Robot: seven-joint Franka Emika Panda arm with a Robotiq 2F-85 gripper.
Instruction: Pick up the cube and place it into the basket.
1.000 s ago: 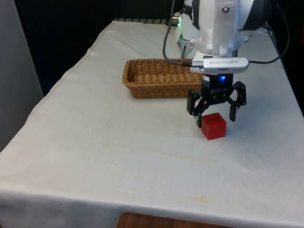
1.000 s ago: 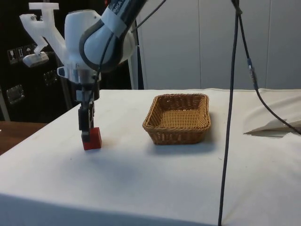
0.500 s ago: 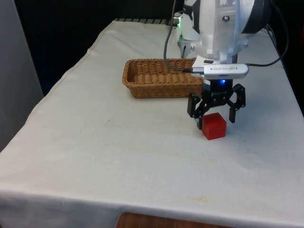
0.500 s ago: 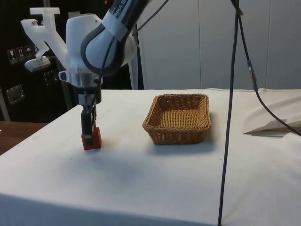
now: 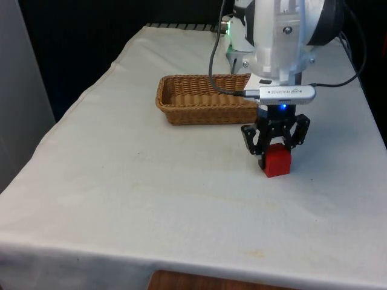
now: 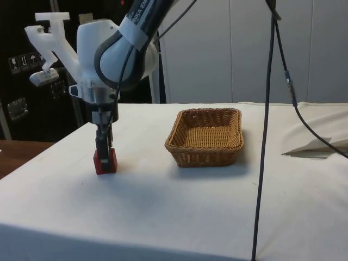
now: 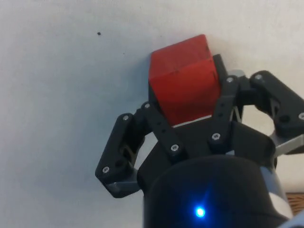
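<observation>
The wicker basket (image 5: pixel 205 98) lies off to the front view's left of the tool (image 5: pixel 276 158) and a little farther back, well apart from it and empty, on the white-clothed desk (image 5: pixel 151 199). The tool has its fingers drawn in narrow against two opposite sides of the red cube (image 5: pixel 277 161), which sits between them and looks to rest on the cloth. To do this step well, I would judge the squeeze should settle square on those flat sides, then lift straight up high enough to clear the basket's rim before any sideways travel.
</observation>
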